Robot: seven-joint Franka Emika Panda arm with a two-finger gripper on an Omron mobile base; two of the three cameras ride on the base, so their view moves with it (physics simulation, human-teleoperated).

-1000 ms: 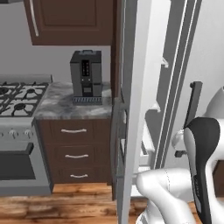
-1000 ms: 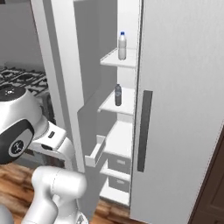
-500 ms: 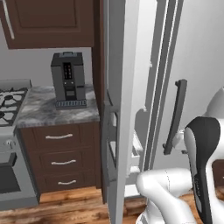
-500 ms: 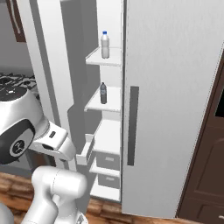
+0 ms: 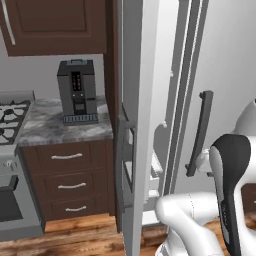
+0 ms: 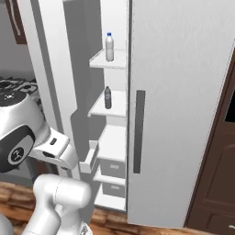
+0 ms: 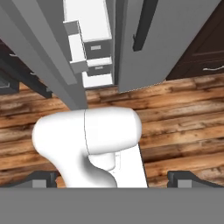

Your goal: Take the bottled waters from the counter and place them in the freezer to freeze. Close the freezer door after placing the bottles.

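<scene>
Claw (image 7: 112, 178): two dark fingertips (image 7: 40, 178) at the bottom corners of the hand view, standing far apart, jaws wide open, nothing between them. It hangs above the wooden floor (image 7: 175, 127), pointing down and toward the foot of the fridge.

Freezer (image 6: 112, 133): narrow left compartment of a light-grey side-by-side fridge, standing open. White inside, with shelves above and drawers (image 6: 111, 167) below.

Bottles, two, both upright, only the upper one blue-capped, both inside the freezer:
- milky white bottle (image 6: 109, 47), on the upper shelf (image 6: 103, 62);
- clear greyish bottle (image 6: 108, 97), on the next shelf down, well below the first.

Freezer door (image 5: 131, 125): swung out, seen edge-on in the left base view, with white door bins on its inner face. In the hand view it runs as a grey slab (image 7: 48, 52) from the top left down toward the floor.

Fridge door (image 6: 176, 105): plain light grey, shut, with a long dark vertical handle (image 6: 139, 131) beside the open compartment.

Counter (image 5: 60, 125): speckled grey-and-white stone top over dark brown drawers (image 5: 67, 185) with silver handles, left of the fridge.

Coffee machine (image 5: 77, 91): dark, upright, at the back of the counter near the fridge side.

Stove (image 5: 9, 116): grey gas burners, touching the counter's left end.

Wall cabinet (image 5: 55, 25): dark brown, above the counter.

Tall cabinet (image 6: 215, 183): dark brown, just right of the fridge.
</scene>
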